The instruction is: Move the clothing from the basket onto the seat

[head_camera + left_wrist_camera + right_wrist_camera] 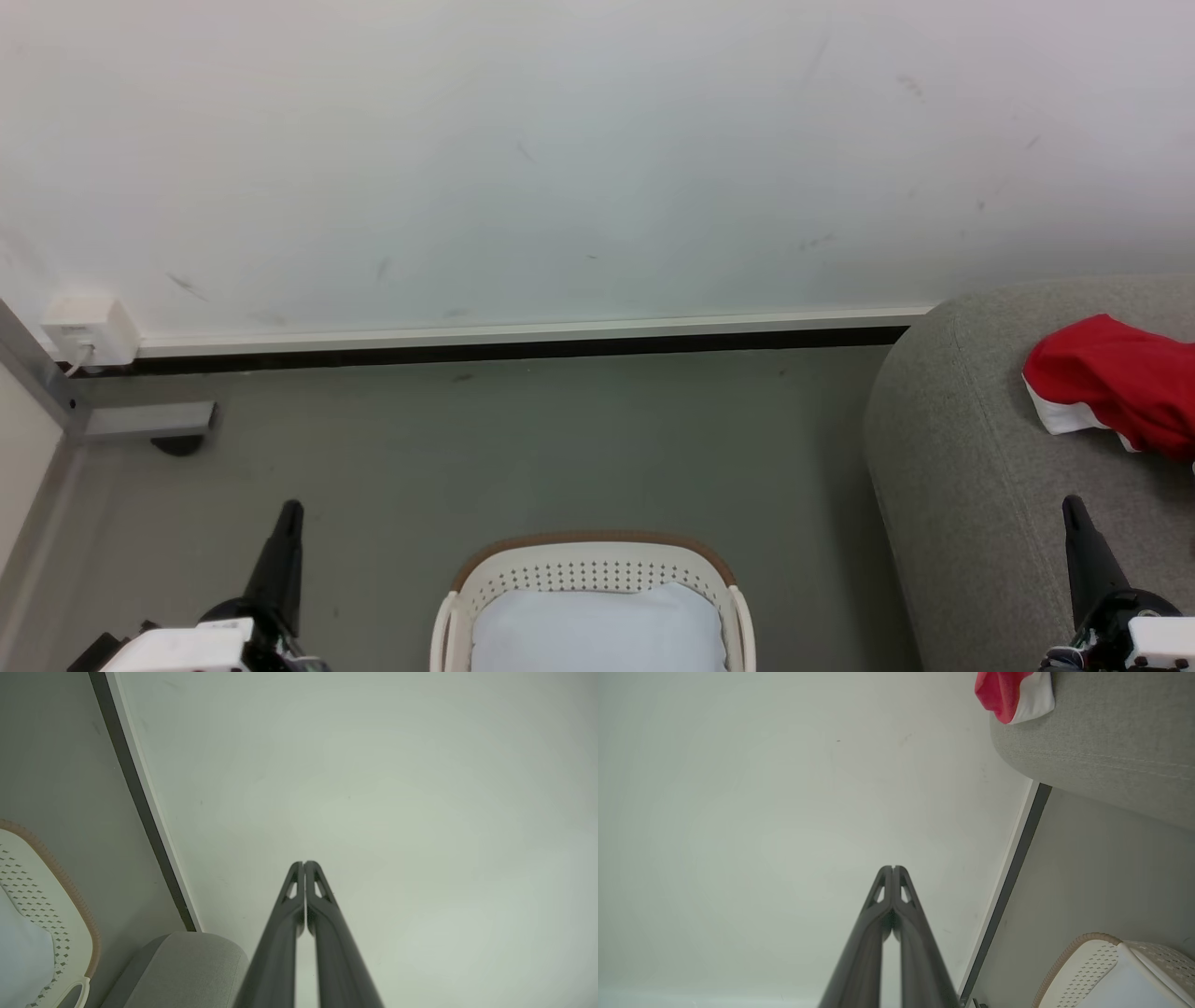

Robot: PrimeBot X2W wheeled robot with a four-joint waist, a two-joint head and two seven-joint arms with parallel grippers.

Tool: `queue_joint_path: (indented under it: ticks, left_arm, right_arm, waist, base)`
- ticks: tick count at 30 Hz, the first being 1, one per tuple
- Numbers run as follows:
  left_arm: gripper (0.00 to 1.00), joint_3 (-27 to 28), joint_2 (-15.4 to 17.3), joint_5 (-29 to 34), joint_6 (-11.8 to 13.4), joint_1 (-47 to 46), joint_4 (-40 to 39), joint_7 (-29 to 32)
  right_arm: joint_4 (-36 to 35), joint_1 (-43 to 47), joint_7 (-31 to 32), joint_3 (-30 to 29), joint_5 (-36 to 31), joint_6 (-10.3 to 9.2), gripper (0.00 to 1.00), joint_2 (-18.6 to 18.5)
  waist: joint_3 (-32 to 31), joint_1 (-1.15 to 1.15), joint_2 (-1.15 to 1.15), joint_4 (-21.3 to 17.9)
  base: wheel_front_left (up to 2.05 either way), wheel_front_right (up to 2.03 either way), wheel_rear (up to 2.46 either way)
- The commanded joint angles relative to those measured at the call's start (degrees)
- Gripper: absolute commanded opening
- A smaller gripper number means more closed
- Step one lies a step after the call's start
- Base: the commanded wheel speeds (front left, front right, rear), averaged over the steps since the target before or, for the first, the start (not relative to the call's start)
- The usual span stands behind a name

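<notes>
A red garment with white trim [1116, 387] lies on the grey sofa [971, 467] at the right; the right wrist view shows its corner [1011, 693] on the sofa's edge [1101, 751]. The cream-white basket [597, 571] with a brown rim stands on the floor at bottom centre, holding a pale white-blue cloth [597, 630]; no red fabric is visible in it. My left gripper [291, 511] is at the lower left, shut with nothing held [304, 864]. My right gripper [1074, 506] is at the lower right beside the sofa, shut and empty [893, 868].
A pale wall with a dark skirting strip [504, 350] runs behind the grey floor [560, 448]. A white socket box [89, 329] sits on the wall at the left, beside a grey frame and foot [149, 422]. The basket's edge [70, 891] and sofa corner [187, 966] show in the left wrist view.
</notes>
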Motion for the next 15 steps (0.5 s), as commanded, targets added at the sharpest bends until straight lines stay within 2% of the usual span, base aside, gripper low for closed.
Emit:
queue_joint_path:
  ticks: [1, 15]
  left_arm:
    - [0.0, 0.08, 0.08, -0.76, -0.12, -0.5, 0.01, 0.21]
    - [0.0, 0.1, 0.08, -0.77, -0.12, -0.5, 0.01, 0.2]
  right_arm:
    - [0.14, -0.65, 0.18, -0.17, -0.26, -0.12, 0.0, 0.03]
    - [0.14, -0.67, 0.32, -0.31, -0.32, -0.12, 0.0, 0.12]
  waist:
    - [0.0, 0.0, 0.0, 0.0]
    - [0.0, 0.0, 0.0, 0.0]
  base:
    - [0.0, 0.0, 0.0]
    - [0.0, 0.0, 0.0]
